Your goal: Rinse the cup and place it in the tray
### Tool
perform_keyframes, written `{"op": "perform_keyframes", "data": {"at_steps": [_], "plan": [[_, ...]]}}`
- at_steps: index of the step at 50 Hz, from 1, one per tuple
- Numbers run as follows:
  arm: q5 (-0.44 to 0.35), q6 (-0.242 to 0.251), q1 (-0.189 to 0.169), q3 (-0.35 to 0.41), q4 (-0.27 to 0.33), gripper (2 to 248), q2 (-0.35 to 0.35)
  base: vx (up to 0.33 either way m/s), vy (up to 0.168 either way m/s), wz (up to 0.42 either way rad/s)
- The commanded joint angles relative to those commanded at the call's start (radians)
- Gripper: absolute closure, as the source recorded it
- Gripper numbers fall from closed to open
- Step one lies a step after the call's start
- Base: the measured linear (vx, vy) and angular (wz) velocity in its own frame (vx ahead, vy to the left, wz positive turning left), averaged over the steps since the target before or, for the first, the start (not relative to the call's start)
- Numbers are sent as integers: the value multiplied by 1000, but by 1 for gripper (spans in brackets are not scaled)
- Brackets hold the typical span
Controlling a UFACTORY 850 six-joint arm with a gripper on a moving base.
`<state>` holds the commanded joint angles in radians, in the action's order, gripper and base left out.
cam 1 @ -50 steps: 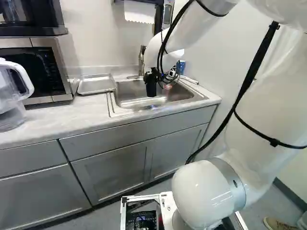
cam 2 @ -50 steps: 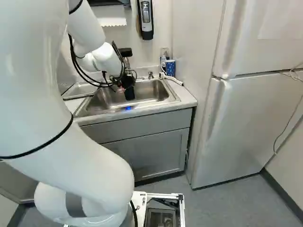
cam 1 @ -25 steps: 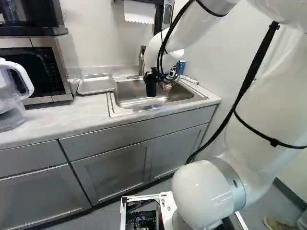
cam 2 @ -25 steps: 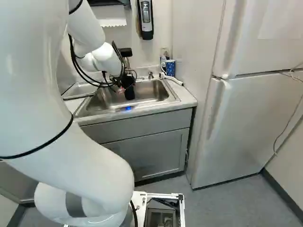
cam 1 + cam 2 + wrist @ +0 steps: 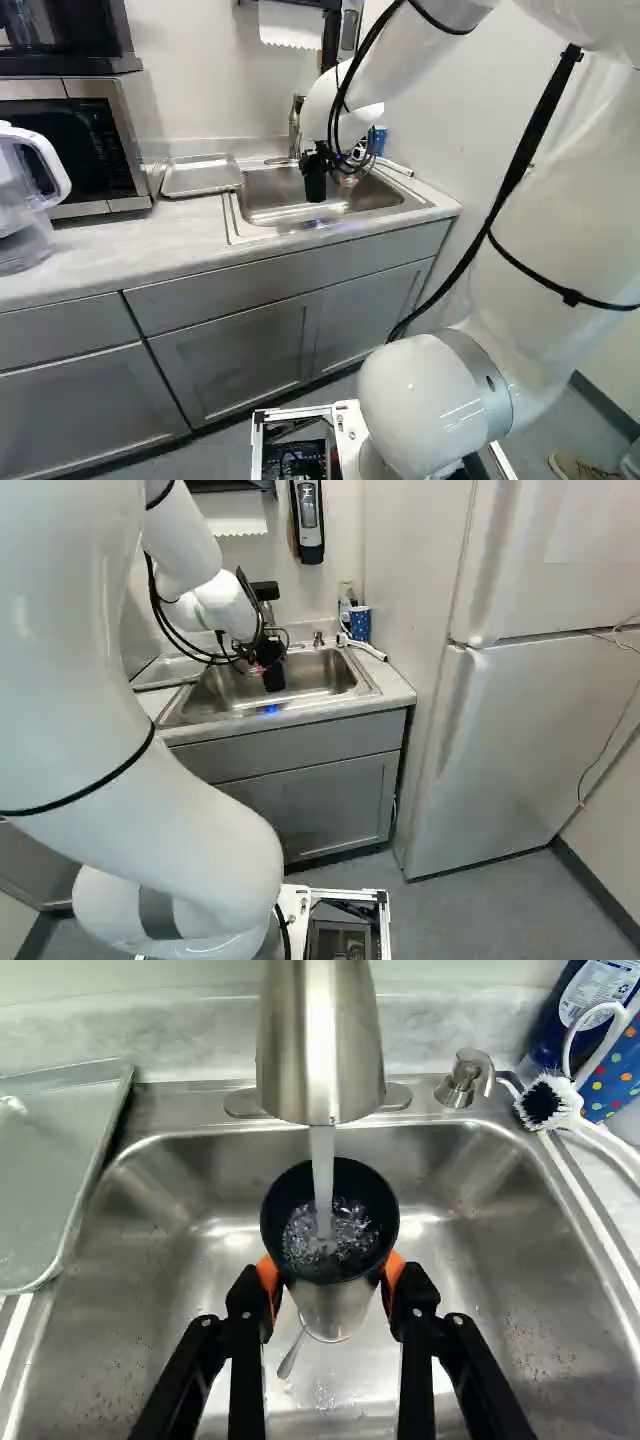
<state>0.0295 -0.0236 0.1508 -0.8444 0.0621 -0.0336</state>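
Observation:
In the left base view my black gripper (image 5: 315, 180) hangs over the sink (image 5: 262, 218); the cup is not clearly visible there. The wrist view shows the gripper (image 5: 331, 1272) with its orange pads pressed to both sides of the cup (image 5: 335, 1305). This cup has a dark inside and a silvery outer wall, and its mouth faces up below the faucet (image 5: 320, 1050). A stream of water runs into it and bubbles inside. The flat metal tray (image 5: 50, 1170) lies on the counter beside the sink, away from the cup.
A spoon-like utensil (image 5: 291, 1355) lies in the basin under the gripper. A soap dispenser (image 5: 462, 1082), a white brush (image 5: 560, 1102) and a blue dotted cup (image 5: 360, 623) stand around the sink's far corner. The microwave (image 5: 90, 145) and a clear pitcher (image 5: 28, 200) are on the counter.

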Motion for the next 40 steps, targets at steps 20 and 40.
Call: {"op": "perform_keyframes", "data": {"at_steps": [20, 40], "plan": [[0, 0, 0, 0, 0, 130, 0, 0, 0, 0], [0, 0, 0, 0, 0, 130, 0, 0, 0, 0]]}}
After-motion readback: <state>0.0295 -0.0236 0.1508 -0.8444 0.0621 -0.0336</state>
